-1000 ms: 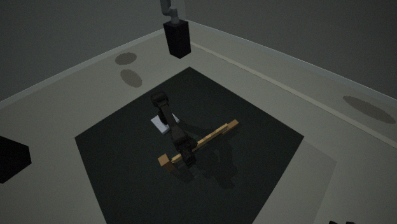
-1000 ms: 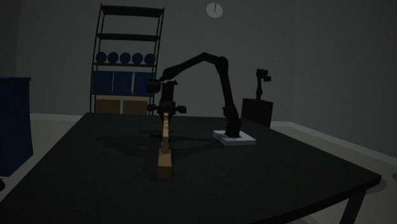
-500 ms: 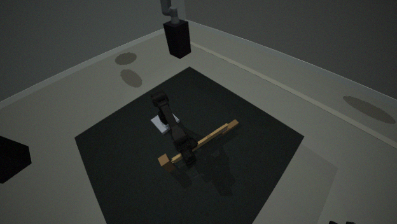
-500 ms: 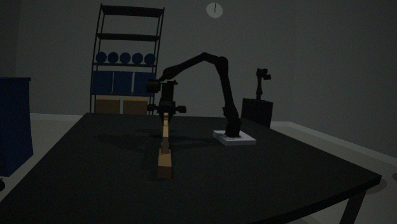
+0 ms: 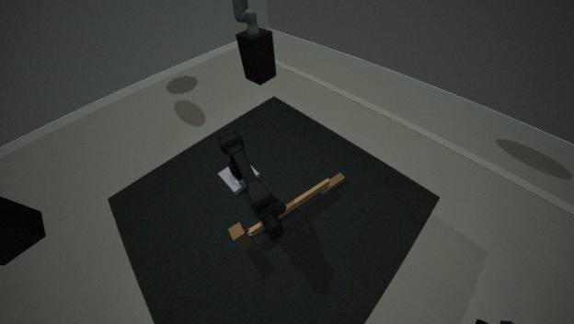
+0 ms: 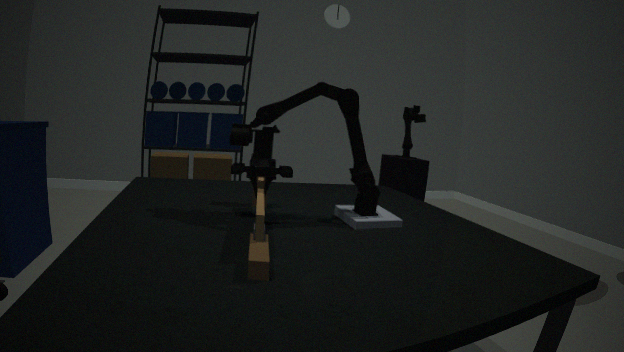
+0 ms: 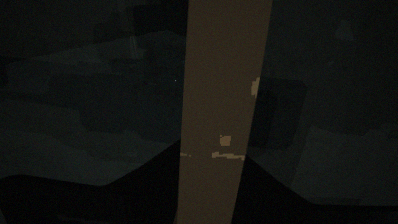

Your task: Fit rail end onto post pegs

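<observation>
The long wooden rail [image 5: 304, 199] [image 6: 260, 206] [image 7: 220, 100] runs from the footboard block [image 5: 340, 178] [image 6: 259, 251] to the short wooden post [image 5: 236, 231]. Its far end sits at the bracket on that block. Its near end is raised off the table and very close to the post's face in the top view. The pegs are too small and dark to tell how far they are in the holes, or whether rail and post touch. My gripper [image 5: 272, 221] [image 6: 260, 192] [image 7: 205, 146] points down and is shut on the rail, nearer its post end. The arm partly hides the fingers and rail.
The dark table top [image 5: 294, 138] [image 6: 400, 290] carries the arm's white base plate [image 5: 231, 180] [image 6: 387, 221], to one side of the rail. A shelf rack [image 6: 204, 59] and a blue cabinet [image 6: 22, 200] stand beyond the table.
</observation>
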`<control>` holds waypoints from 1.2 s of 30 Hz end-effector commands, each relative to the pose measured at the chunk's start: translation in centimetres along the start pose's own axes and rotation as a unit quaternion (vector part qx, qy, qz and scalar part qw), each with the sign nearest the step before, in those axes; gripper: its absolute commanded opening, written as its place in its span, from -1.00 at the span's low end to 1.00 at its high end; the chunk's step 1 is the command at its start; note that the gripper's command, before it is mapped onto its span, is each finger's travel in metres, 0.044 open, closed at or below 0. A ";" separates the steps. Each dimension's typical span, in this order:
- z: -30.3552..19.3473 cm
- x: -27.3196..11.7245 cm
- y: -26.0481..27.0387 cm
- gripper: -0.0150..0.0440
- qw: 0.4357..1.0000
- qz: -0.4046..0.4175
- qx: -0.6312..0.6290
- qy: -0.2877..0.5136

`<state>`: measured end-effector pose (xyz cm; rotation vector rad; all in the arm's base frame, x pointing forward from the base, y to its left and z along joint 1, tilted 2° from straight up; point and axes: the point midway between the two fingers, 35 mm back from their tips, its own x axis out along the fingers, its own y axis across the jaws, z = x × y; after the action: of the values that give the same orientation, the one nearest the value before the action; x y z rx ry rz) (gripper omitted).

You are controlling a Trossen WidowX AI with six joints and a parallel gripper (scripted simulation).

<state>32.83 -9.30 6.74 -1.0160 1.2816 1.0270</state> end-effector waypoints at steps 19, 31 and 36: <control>-0.4 0.2 0.0 -0.49 1.000 -0.001 0.001 -0.001; -0.7 0.3 0.0 -0.49 1.000 -0.001 0.001 -0.001; -0.7 0.3 0.0 -0.49 1.000 -0.001 0.001 -0.001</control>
<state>32.73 -9.51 6.50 -1.0119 1.2740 1.0317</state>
